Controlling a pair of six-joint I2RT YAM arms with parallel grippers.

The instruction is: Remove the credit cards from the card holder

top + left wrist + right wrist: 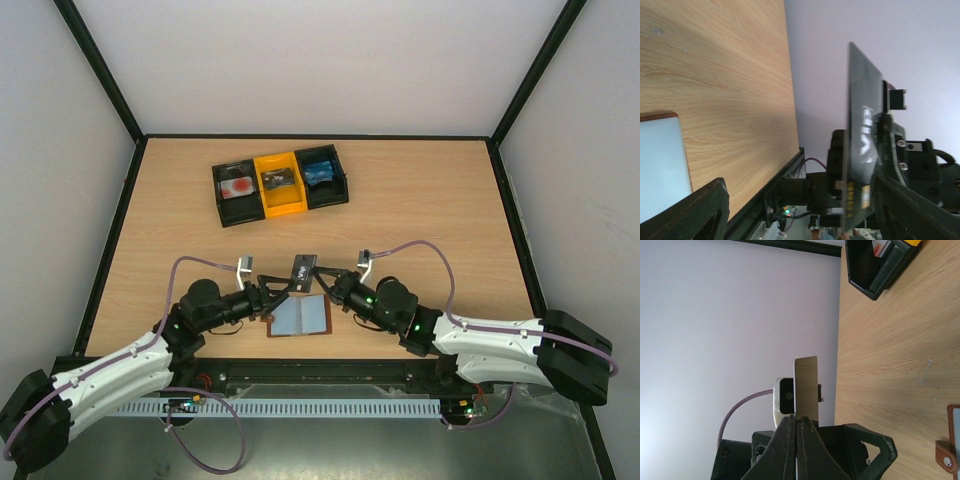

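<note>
One dark credit card [300, 269] stood clamped in the right claw [797, 421] above the open card holder [300, 318], with the left claw [280, 285] spread apart around it.

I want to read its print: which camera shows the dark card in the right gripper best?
The left wrist view: the dark card is close up, with pale lettering visible, though slanted. The right wrist view shows only a plain face pinched in its fingers; the top view shows a tiny dark rectangle.

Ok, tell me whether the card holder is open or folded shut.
Open: the card holder lies spread flat, its grey-blue inner panels facing up.
</note>
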